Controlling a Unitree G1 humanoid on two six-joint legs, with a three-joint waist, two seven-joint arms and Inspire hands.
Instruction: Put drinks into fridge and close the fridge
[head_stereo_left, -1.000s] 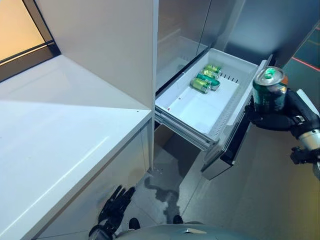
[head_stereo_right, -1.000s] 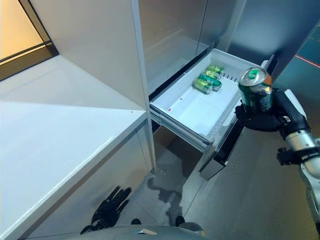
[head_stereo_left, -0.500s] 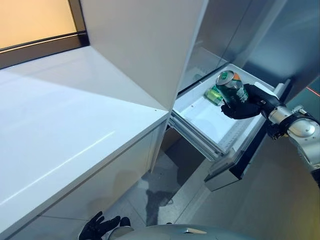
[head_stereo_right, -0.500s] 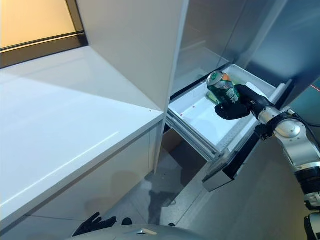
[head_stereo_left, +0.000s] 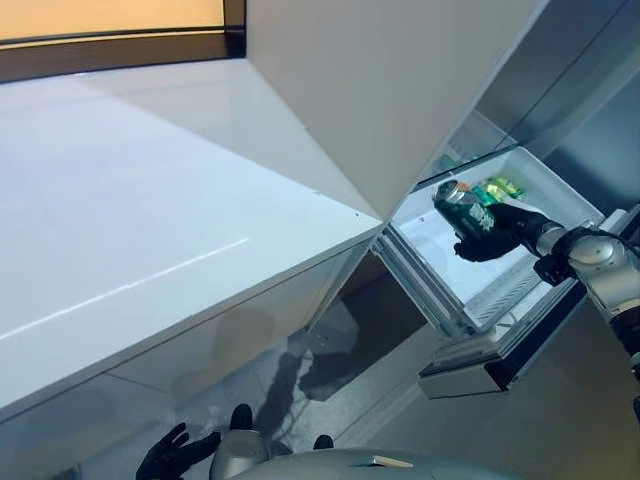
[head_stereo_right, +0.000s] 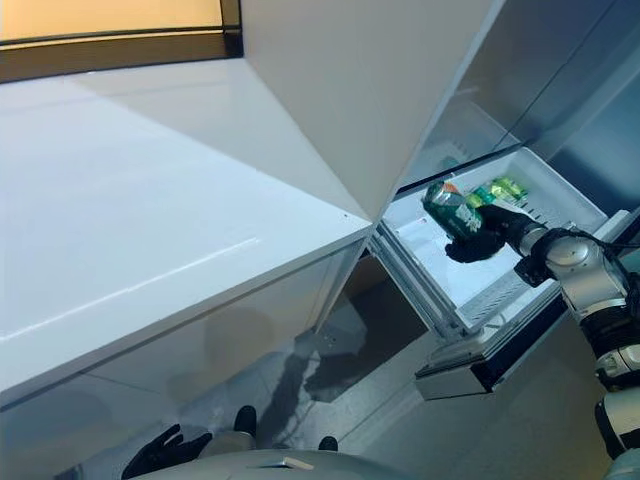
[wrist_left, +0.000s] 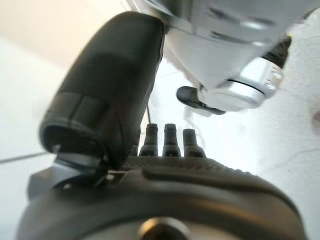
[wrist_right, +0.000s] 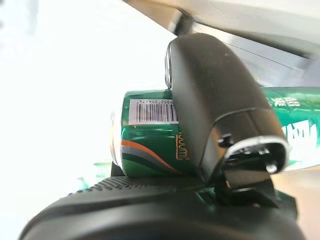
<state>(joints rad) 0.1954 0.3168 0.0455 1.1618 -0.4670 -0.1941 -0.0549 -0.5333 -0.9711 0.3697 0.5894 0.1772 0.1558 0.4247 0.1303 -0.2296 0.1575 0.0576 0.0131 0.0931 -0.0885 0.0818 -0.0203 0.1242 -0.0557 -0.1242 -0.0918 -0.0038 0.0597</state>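
There, can (head_stereo_left: 462, 206) within right-hand fingers (head_stereo_left: 484, 245)

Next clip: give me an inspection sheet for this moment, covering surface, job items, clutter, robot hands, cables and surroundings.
Surface: white counter, bare where visible.
Job's things: green can held tilted over the open fridge drawer; more green cans lie at the drawer's far end.
Clutter: nothing seen.
Robot hands: right robot hand is curled round the green can, thumb across it in the right wrist view; left robot hand hangs low by the floor with fingers spread, holding nothing.
Cables: nothing seen.
Surroundings: white cabinet panel between the counter and the fridge; grey floor below; the drawer is pulled out, not yet closed.
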